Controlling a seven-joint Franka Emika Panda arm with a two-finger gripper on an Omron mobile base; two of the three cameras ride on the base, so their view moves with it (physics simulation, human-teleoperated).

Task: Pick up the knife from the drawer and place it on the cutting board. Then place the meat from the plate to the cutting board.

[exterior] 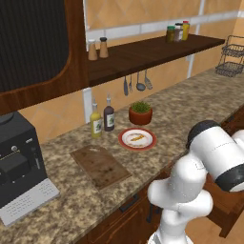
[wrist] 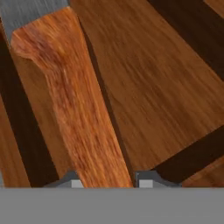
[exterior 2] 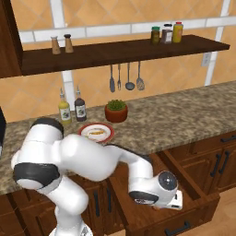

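Inside the open drawer [exterior 2: 193, 184], which stands pulled out below the front edge of the granite counter [exterior 2: 184, 115], the arm reaches down with its hand low over the drawer's wooden floor. In the hand view the gripper [wrist: 106, 181] has its two grey fingertips [wrist: 72, 181] open on either side of the knife [wrist: 74, 105], not yet clamped on the orange-brown handle, with a corner of the silver-grey blade showing at the far end of the handle. The knife lies flat on the reddish-brown drawer floor, its handle running lengthwise between the jaws. Up on the counter, the cutting board [exterior: 100, 166] lies near the front edge, with nothing on it, between the coffee machine [exterior: 21, 167] at the left end and the plate [exterior: 137, 139]. The plate sits just beyond the board's right corner, and the meat [exterior: 137, 138] rests in its speckled centre. Behind the plate, toward the back wall, stand a potted plant [exterior: 140, 113] and two bottles [exterior: 102, 119] side by side. Utensils [exterior 2: 124, 78] hang beneath the wall shelf [exterior 2: 129, 48].
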